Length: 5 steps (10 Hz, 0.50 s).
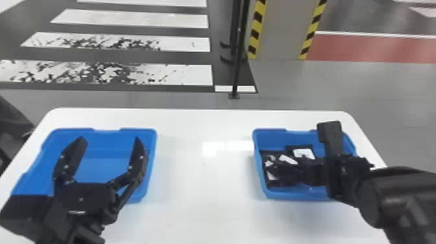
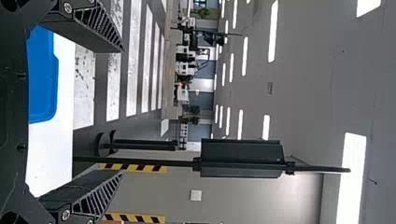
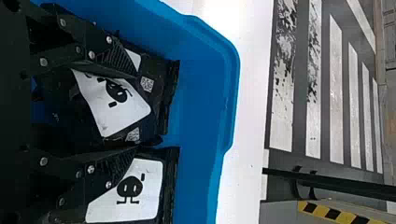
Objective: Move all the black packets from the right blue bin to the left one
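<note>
In the head view, on a smooth white table (image 1: 201, 181): left blue bin (image 1: 120, 156), round at the corners, and above it left gripper (image 1: 109, 139), bent black fingers spread wide, holding nothing. In right blue bin (image 1: 272, 132), a heap of flat, shiny black packets (image 1: 303, 153) with right gripper (image 1: 303, 170) down on top.

In the left wrist view, ribbed fingers far apart, with just air between.

In the right wrist view, ribbed fingers partly open, a crinkly packet with a white label between; can't tell if held.
</note>
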{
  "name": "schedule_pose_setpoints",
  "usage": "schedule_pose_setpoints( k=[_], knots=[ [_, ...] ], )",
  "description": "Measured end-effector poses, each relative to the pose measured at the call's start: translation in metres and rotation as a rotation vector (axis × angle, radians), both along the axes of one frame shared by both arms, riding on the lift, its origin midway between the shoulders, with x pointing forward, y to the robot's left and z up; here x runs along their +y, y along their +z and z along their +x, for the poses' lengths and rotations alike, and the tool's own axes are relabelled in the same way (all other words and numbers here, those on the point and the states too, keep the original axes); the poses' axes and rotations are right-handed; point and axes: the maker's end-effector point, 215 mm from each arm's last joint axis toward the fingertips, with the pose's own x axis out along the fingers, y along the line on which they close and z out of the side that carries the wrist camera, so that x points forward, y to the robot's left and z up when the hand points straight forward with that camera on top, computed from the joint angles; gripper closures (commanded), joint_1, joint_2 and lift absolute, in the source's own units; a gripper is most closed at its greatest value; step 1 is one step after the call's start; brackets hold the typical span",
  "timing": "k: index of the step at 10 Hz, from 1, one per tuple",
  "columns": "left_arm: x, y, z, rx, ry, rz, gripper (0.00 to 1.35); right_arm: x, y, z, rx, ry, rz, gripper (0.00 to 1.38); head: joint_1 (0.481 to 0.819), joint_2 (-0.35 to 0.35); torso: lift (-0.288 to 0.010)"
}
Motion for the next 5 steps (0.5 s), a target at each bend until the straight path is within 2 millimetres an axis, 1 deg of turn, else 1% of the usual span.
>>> schedule_pose_setpoints(
  k=[1,3,4,5],
  knots=[
    [0.000,-0.001,0.000,0.001,0.000,0.001,0.11,0.002,0.002,-0.002,-0.004,-0.003,0.000,1.19,0.695,-0.069,-0.140],
    [0.000,-0.002,-0.001,0.002,-0.002,0.004,0.11,0.005,0.009,-0.002,-0.029,-0.002,0.004,1.20,0.695,-0.065,-0.140],
    [0.000,-0.002,-0.001,0.001,-0.002,0.003,0.11,0.002,0.022,-0.001,-0.070,-0.021,0.009,1.20,0.695,-0.068,-0.140],
    [0.000,-0.002,-0.001,-0.001,-0.002,0.002,0.11,-0.004,0.041,0.001,-0.121,-0.043,0.012,1.20,0.695,-0.075,-0.140]
  ],
)
